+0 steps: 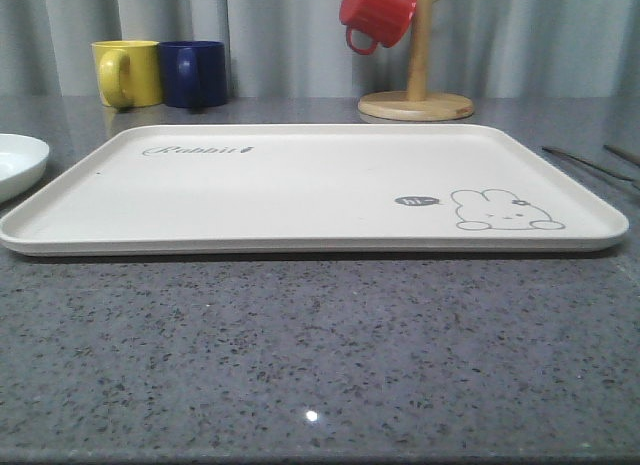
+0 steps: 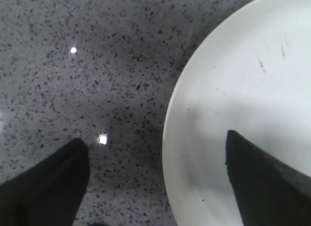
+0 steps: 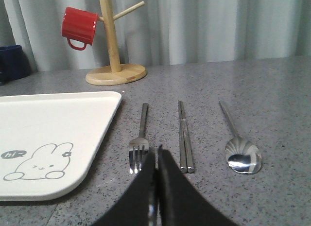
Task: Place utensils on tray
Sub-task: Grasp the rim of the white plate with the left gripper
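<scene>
tray bare; fork, chopsticks, spoon alongside on counter

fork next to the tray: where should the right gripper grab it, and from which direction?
Probably mid-handle, from straight above. The fork lies flat on the countertop, so only a top-down pinch across its slim handle gets under nothing. The tray rim on one side and the chopsticks on the other leave gaps for the fingers. The right gripper, now shut, must open first.
</scene>
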You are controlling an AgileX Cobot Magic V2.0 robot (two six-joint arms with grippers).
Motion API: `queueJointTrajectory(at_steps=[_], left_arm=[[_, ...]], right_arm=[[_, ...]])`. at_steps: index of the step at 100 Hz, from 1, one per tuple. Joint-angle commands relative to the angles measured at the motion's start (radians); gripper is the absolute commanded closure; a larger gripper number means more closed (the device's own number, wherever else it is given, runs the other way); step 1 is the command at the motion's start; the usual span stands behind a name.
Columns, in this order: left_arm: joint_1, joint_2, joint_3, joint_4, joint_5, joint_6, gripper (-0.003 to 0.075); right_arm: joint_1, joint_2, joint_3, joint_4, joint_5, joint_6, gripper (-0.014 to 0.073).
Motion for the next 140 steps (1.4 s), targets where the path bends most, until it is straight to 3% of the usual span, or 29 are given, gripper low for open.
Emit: queueJointTrajectory(at_steps=[1, 34, 46, 70, 99, 140], left_arm=[[0.002, -0.008, -0.032, -0.010, -0.039, 0.007, 0.0173], [0.002, 0.048, -0.032, -0.018, -0.033, 0.031, 0.0203], [0.002, 0.061, -0.032, -0.048, -0.031, 0.055, 0.0350], [0.002, 0.065, -0.032, -0.058, -0.029, 0.082, 0.0738], [0.002, 0.026, -0.032, -0.063, -0.039, 0.086, 0.0739], [0.002, -0.197, -0.084, -0.115, -0.036, 0.122, 0.0739]], right_arm=[[-0.007, -0.017, 0.004, -0.013, -0.082, -0.006, 0.0662], [-0.007, -0.017, 0.004, -0.013, -0.082, -0.006, 0.0662], [-0.007, -0.017, 0.004, -0.013, -0.082, -0.006, 0.0662], [-0.007, -0.017, 0.004, -0.013, -0.082, -0.006, 0.0662], [-0.007, -0.017, 0.004, -0.013, -0.082, -0.006, 0.0662], [-0.007, -0.017, 0.004, -0.013, -0.082, -0.006, 0.0662]])
